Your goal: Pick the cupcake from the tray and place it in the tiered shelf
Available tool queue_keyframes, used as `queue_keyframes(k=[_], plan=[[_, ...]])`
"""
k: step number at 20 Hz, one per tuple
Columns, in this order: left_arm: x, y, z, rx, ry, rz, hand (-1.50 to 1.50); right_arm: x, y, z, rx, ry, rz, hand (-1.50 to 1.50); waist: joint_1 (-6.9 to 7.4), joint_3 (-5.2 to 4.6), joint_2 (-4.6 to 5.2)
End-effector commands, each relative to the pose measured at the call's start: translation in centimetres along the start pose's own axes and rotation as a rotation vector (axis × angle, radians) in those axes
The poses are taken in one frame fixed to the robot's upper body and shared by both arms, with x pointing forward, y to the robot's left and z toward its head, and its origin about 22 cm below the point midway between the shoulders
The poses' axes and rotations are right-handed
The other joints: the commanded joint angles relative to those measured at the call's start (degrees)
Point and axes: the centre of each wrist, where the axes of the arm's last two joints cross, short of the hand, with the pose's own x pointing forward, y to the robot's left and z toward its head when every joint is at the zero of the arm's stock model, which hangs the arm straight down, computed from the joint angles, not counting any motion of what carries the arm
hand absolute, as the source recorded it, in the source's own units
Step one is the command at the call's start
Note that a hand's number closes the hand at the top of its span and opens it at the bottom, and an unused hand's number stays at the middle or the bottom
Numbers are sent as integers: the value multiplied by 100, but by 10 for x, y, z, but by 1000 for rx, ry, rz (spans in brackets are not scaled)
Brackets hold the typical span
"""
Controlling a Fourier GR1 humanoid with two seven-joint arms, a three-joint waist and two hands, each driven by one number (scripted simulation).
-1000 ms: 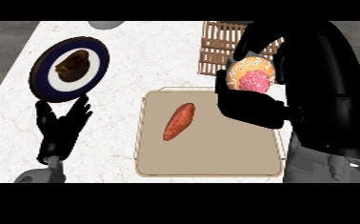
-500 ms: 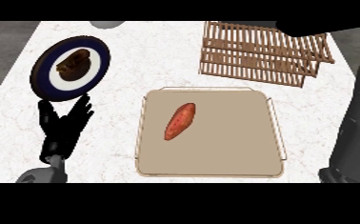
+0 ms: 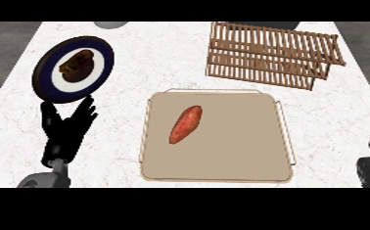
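No cupcake shows anywhere in the head view. The beige tray (image 3: 217, 168) lies at the centre front and carries only an orange-red sweet potato (image 3: 186, 124). At the back right stands the wooden slatted tiered shelf (image 3: 271, 53), with nothing visible on it. My left hand (image 3: 66, 128) rests open at the lower left, fingers up, just below a dark blue plate. Only a dark sliver of my right hand (image 3: 363, 168) shows at the right edge, beside the tray's front right corner.
The dark blue plate (image 3: 72, 68) with a white centre holds a brown piece of food at the left. A grey round object (image 3: 112, 24) pokes in at the counter's back edge. White marble counter (image 3: 159, 57) lies between plate, tray and shelf.
One second ago my right hand held the cupcake up near the shelf; it has since pulled back to the right edge, and the cupcake has gone from sight. The left hand has not moved.
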Motion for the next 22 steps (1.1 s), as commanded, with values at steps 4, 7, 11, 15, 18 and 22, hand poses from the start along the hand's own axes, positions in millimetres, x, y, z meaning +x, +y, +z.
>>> queue_keyframes(k=[4,7,11,15,18,22], plan=[[4,-2,-6,20,1,-13,0,-7,7,-28,29,-13,60,150,-10,0,-1],[-21,3,7,-23,-29,-13,0,-10,35,-46,19,-11,98,150,71,-3,23],[1,-17,17,-13,-5,8,0,-43,21,-65,31,6,65,150,73,4,9],[-21,10,8,-12,6,1,0,-33,56,-68,-11,-16,100,150,59,0,14],[-6,17,-3,-4,-14,0,0,-50,47,-84,-30,-29,93,150,80,0,35],[-12,-1,-2,-1,-22,-24,0,-59,52,-81,8,-49,37,150,14,1,8]])
